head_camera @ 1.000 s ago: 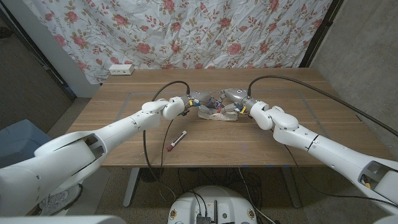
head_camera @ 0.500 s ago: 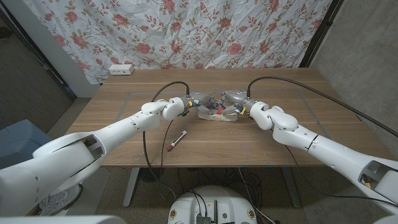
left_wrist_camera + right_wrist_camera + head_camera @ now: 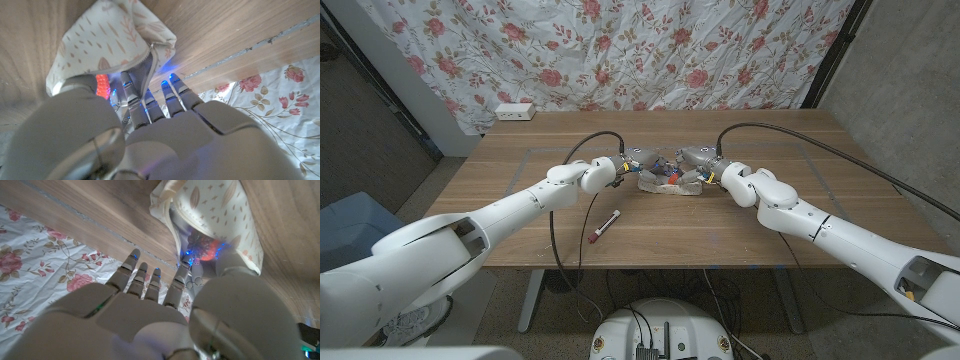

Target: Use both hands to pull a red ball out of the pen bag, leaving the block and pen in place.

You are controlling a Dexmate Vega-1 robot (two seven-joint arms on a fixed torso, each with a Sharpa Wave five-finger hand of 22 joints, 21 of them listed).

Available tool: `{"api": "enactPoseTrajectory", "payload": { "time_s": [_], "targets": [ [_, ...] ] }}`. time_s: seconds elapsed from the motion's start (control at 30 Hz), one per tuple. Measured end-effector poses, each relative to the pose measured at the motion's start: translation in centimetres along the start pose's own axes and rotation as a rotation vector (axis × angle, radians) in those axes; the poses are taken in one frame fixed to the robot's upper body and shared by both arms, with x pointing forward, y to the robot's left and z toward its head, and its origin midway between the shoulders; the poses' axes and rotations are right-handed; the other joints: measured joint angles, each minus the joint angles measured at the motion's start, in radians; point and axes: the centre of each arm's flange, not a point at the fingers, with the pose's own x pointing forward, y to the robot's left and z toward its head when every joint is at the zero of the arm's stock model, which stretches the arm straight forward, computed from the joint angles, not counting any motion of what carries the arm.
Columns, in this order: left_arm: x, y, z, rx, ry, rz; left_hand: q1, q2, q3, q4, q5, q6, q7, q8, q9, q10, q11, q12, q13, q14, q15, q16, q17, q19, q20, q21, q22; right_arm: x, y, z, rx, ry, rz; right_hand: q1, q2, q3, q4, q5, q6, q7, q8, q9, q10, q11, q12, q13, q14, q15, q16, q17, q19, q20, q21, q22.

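The cream leaf-print pen bag (image 3: 668,184) lies mid-table between both hands. My left hand (image 3: 634,161) grips its left end. In the left wrist view a finger (image 3: 131,95) reaches into the zipper mouth, with the thumb also inside, against the front cloth of the bag (image 3: 107,45). My right hand (image 3: 696,159) grips the right end the same way, one finger (image 3: 184,272) inside the bag (image 3: 220,210). Something red (image 3: 672,178) shows in the open mouth; it appears as a red ball (image 3: 209,247) by the right fingers and as a red bumpy thing (image 3: 102,84) by the left thumb.
A pen with a dark red cap (image 3: 603,226) lies on the table in front of the bag, toward the left. A white power strip (image 3: 515,111) sits at the back left edge. Black cables (image 3: 588,140) arch over both wrists. A floral curtain hangs behind.
Both hands stay at the bag's ends with hardly any movement. The bag's mouth looks slightly wider, with a little more red showing inside.
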Motion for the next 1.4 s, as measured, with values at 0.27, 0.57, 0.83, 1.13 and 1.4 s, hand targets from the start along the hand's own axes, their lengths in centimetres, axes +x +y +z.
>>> {"api": "enactPoseTrajectory", "payload": {
  "time_s": [0.27,0.57,0.83,1.13,1.4],
  "targets": [
    [-0.07,-0.09,0.12,-0.001,0.001,0.001,0.000,0.000,0.000,0.000,0.000,0.000,0.000,0.000,0.000,0.000,0.000,0.000,0.000,0.000,0.000,0.000,0.000,0.000,0.000,0.000,0.000,0.02,-0.06,0.02,-0.006,0.002,0.013,0.000,0.000,-0.004,0.004,0.000,-0.006,-0.006,0.000,0.000,0.000,0.000,0.000,0.000,0.000,0.000,0.000,0.000,0.000,0.000,0.000,0.000],
    [-0.18,-0.18,0.27,-0.002,0.000,0.002,0.000,0.000,0.000,0.000,0.000,0.000,0.000,0.000,0.000,0.000,0.000,0.000,0.000,0.000,0.000,0.000,0.000,0.000,0.000,0.000,0.000,-0.04,0.03,-0.02,-0.011,0.008,0.024,0.016,-0.016,-0.004,0.004,0.008,-0.011,0.000,0.000,0.000,0.000,0.000,0.000,0.000,0.000,0.000,0.000,0.000,0.000,0.000,0.000,0.000],
    [-0.26,-0.24,0.33,-0.003,0.000,0.003,0.004,0.004,0.000,0.000,0.000,0.000,0.000,0.000,0.000,0.000,0.000,0.000,0.000,0.000,0.000,0.000,0.000,0.000,0.000,0.000,0.000,-0.05,-0.07,0.06,-0.016,0.007,0.018,0.024,-0.007,-0.008,0.000,0.014,0.057,0.005,0.036,0.005,0.005,-0.004,0.002,0.000,0.007,-0.007,0.000,0.005,0.005,-0.005,0.000,0.000],
    [-0.40,-0.34,0.28,-0.004,0.002,0.002,0.004,0.004,-0.003,-0.003,0.000,0.000,0.000,0.000,0.000,0.000,0.000,0.000,0.000,0.000,0.000,0.000,0.000,0.000,0.000,0.000,0.000,-0.11,-0.09,0.22,-0.018,0.005,-0.005,0.029,-0.003,-0.011,0.003,0.014,0.108,0.003,0.060,0.009,0.023,-0.007,0.008,0.000,0.020,-0.020,0.005,0.009,0.017,-0.009,0.000,0.000],
    [-0.44,-0.34,0.25,-0.003,0.002,0.004,0.004,0.004,-0.003,-0.003,0.000,0.000,0.000,0.000,0.000,0.000,0.000,0.000,0.000,0.000,0.000,0.000,0.000,0.000,0.000,0.000,0.000,-0.21,-0.32,0.31,-0.017,0.003,-0.027,0.029,-0.003,-0.011,0.003,0.018,0.130,0.003,0.073,0.014,0.032,-0.013,0.008,0.000,0.029,-0.029,0.009,0.009,0.024,-0.002,0.000,0.000]
  ]
}}
